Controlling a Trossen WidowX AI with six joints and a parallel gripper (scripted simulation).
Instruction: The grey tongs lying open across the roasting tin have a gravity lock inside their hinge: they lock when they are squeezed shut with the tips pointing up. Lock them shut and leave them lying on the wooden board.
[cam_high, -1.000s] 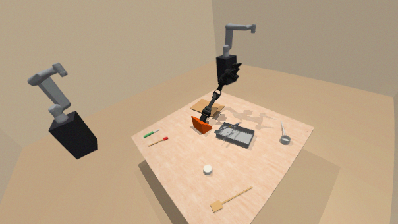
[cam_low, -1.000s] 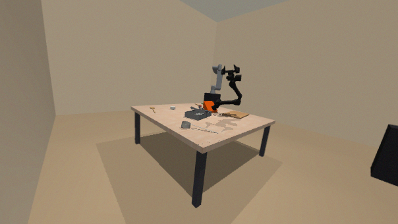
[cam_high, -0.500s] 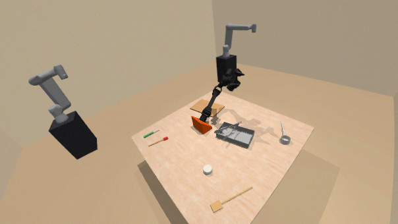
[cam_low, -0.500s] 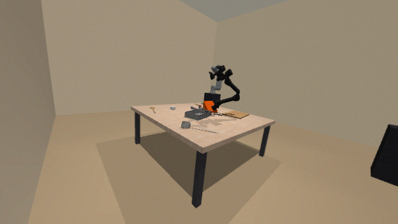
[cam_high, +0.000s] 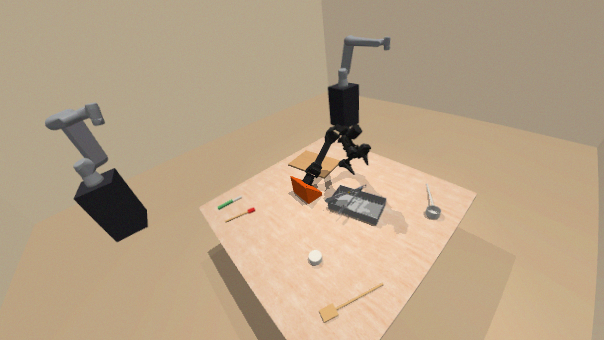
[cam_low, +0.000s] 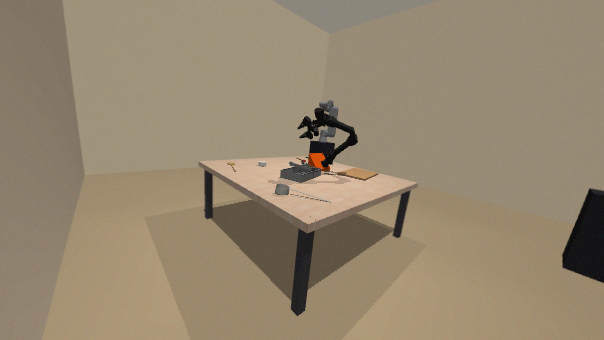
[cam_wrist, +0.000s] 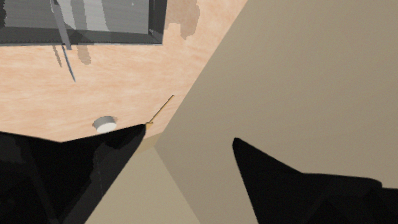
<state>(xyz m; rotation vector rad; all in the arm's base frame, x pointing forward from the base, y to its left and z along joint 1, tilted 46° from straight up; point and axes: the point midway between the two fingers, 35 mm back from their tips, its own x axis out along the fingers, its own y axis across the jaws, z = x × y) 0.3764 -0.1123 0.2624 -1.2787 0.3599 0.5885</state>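
Note:
The grey tongs (cam_high: 363, 187) (cam_wrist: 61, 26) lie across the dark roasting tin (cam_high: 360, 218) (cam_low: 294, 177) (cam_wrist: 100, 38), with their ends reaching past its rim. Their spread is too small to judge in the top and exterior views, and the wrist view shows only part of them. The wooden board (cam_high: 304, 160) (cam_low: 362, 174) lies flat near the arm's base, with no tongs on it. My black gripper (cam_high: 360, 168) (cam_low: 300, 132) (cam_wrist: 190, 132) is wide open and empty. It is raised in the air above the table, clear of the tongs.
An orange angled block (cam_high: 304, 191) (cam_low: 316, 160) stands between arm base and tin. A small grey pan (cam_high: 433, 213) (cam_low: 282, 189), a white round piece (cam_high: 315, 257) (cam_wrist: 106, 125), a wooden spatula (cam_high: 328, 313), a green-handled tool (cam_high: 225, 204) and a red-headed tool (cam_high: 251, 210) lie around.

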